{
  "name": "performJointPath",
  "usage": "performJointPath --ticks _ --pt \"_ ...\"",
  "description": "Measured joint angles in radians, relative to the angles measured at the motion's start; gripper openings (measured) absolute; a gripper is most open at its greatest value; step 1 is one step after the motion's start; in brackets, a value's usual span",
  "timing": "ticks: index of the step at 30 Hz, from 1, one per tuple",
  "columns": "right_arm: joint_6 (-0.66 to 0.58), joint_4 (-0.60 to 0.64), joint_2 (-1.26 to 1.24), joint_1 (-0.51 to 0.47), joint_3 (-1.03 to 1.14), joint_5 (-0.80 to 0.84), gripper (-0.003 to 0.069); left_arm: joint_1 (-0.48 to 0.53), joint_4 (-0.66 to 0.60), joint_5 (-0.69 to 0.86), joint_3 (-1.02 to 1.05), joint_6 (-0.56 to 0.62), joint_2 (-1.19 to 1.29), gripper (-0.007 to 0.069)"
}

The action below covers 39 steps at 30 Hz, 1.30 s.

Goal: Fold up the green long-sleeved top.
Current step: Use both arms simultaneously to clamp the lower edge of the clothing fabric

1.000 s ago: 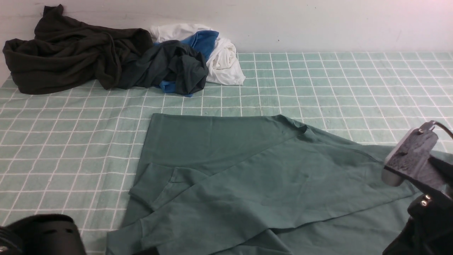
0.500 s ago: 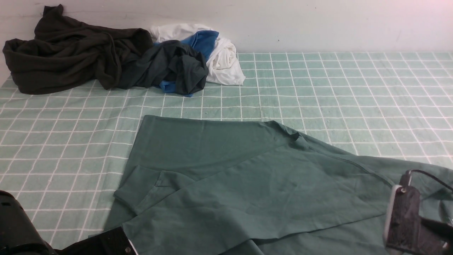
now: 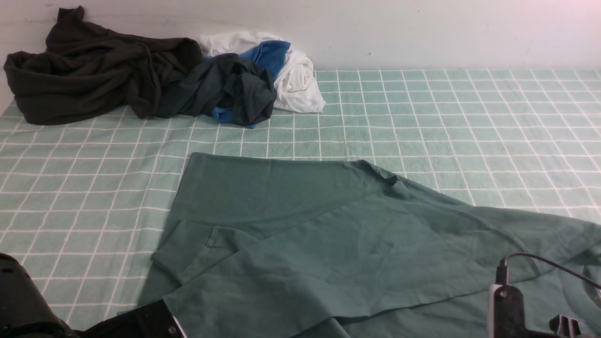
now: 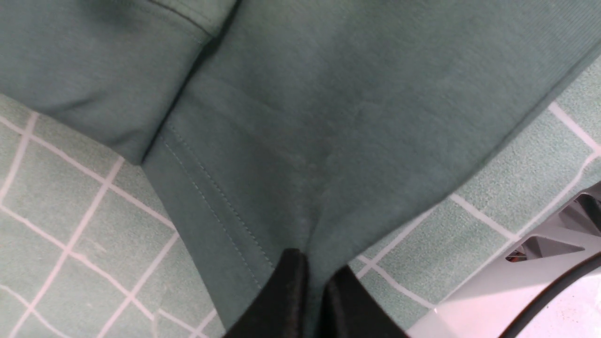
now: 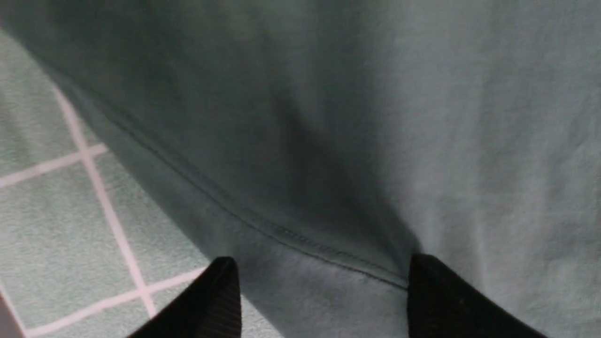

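The green long-sleeved top [image 3: 328, 234] lies flat on the near middle of the checked cloth, with one sleeve folded across its body. In the left wrist view my left gripper [image 4: 315, 267] is shut on the top [image 4: 328, 117], pinching a fold beside a stitched edge. At the lower left of the front view, only that arm's black body [image 3: 19, 300] is visible. My right gripper [image 5: 324, 267] stands open over the top [image 5: 375, 141], its fingers wide apart on either side of a seam and gripping nothing. Its wrist housing [image 3: 504, 310] sits at the lower right of the front view.
A very dark olive-black garment [image 3: 94, 75] is heaped at the far left by the wall. Beside it lies a dark teal-grey garment [image 3: 225, 89] mixed with blue and white cloth [image 3: 296, 75]. The green checked tablecloth [image 3: 446, 117] covers the table.
The right gripper has opened and let go of the top, and that arm has sunk low in the front view. The top slid left and nearer, then stayed still.
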Motion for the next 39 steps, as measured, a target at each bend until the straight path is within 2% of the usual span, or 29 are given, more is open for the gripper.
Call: performJointPath --ticks 9,20,25,29,30,31,32,33,35,39 --pt "-0.088 -0.044 0.041 0.062 0.003 0.032 0.038 0.0 -0.004 -0.001 0.0 0.0 0.0 0.0006" --pt "-0.114 -0.058 0.087 0.074 0.007 -0.028 0.037 0.0 -0.005 -0.001 0.0 0.0 0.0 0.0006" --pt "-0.141 -0.078 0.09 0.122 0.011 -0.035 0.0358 0.0 -0.006 -0.001 0.0 0.0 0.0 0.0006" --pt "-0.129 -0.091 0.09 0.139 0.011 -0.035 0.0298 0.0 -0.006 -0.002 0.0 0.0 0.0 0.0006" --pt "-0.105 -0.09 0.09 0.139 0.012 -0.036 0.0244 0.0 -0.006 -0.002 0.0 0.0 0.0 0.0006" --pt "-0.102 -0.09 0.09 0.139 0.012 -0.036 0.0237 0.0 -0.006 -0.002 0.0 0.0 0.0 0.0006" --pt "-0.09 -0.09 0.09 0.139 0.012 -0.038 0.0204 0.0 -0.007 -0.003 0.0 0.0 0.0 0.0006" --pt "-0.063 -0.09 0.09 0.139 0.012 -0.045 0.0125 0.0 -0.007 -0.006 0.0 0.0 0.0 0.0006" --pt "-0.04 -0.09 0.086 0.139 0.012 -0.049 0.0044 0.0 -0.007 -0.009 0.0 0.0 0.0 0.0006" --pt "-0.006 -0.091 0.051 0.139 -0.011 -0.011 0.0009 0.0 -0.005 -0.009 0.0 0.0 0.0 0.0006"
